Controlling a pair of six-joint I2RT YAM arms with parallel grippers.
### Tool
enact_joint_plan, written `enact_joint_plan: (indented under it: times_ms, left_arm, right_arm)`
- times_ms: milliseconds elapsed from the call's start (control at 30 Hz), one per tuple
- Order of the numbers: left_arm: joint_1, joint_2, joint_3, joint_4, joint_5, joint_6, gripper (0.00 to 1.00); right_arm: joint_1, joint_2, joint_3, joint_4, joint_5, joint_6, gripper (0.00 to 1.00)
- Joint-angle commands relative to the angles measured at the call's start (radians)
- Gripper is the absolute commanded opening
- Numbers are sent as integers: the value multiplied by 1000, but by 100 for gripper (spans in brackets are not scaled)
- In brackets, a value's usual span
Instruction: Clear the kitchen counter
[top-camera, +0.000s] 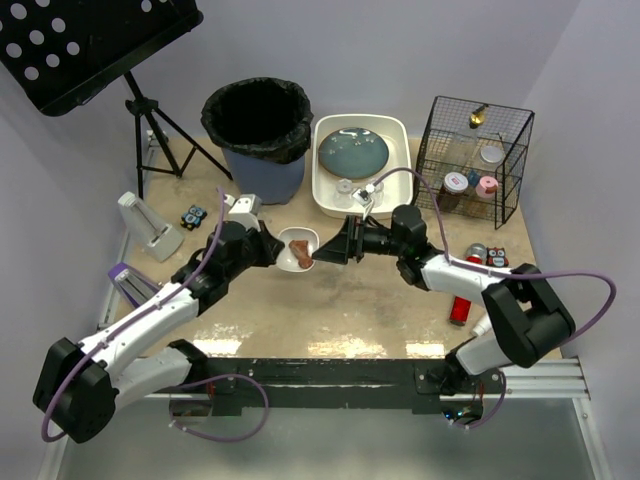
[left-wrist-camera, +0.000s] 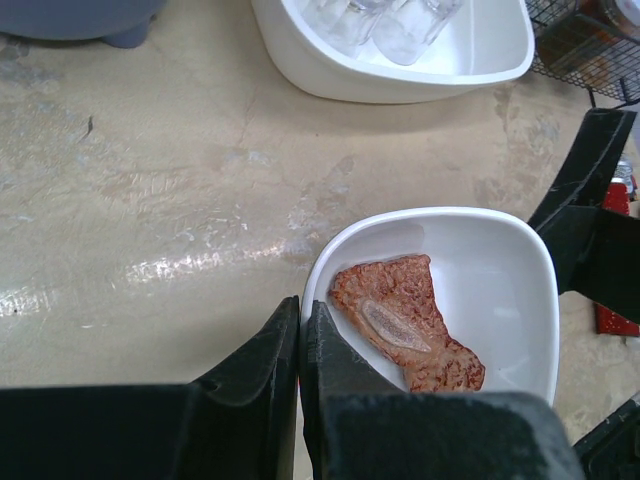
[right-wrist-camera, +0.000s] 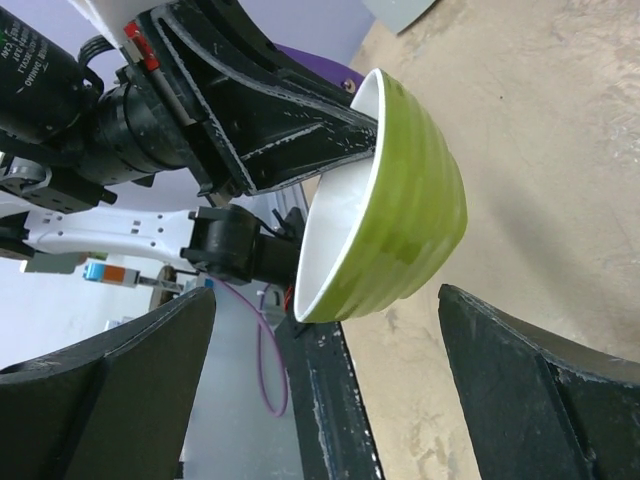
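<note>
The kitchen counter is beige and mottled. A small bowl, white inside and green outside, holds a brown piece of meat. My left gripper is shut on the bowl's near rim, one finger inside and one outside. The bowl seems to be held a little above the counter. My right gripper is open and empty just right of the bowl; in its wrist view the gripper has the bowl ahead of the gap between its spread fingers, which touch nothing.
Behind stand a black-lined bin, a white tub with a blue plate and glasses, and a wire basket with jars. A red object and shakers lie at the right; a toy car lies at the left.
</note>
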Motion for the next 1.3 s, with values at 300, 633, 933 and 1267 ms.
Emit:
enact_joint_plan:
  times_ms: [300,633,933,1267]
  left_arm:
    - [3,-34,54,120,128,7,0]
    - [3,-42,48,152,158,-10,0]
    - [3,-30,34,175,170,-21,0]
    - [3,-14,25,189,178,-27,7]
  right_arm:
    - [12,32,-65,312,-19,174,98]
    - [13,77,-85,437,-16,255,98]
    - [15,108,-111,570,-22,330,83]
    - [15,114,-111,579,-16,330,60]
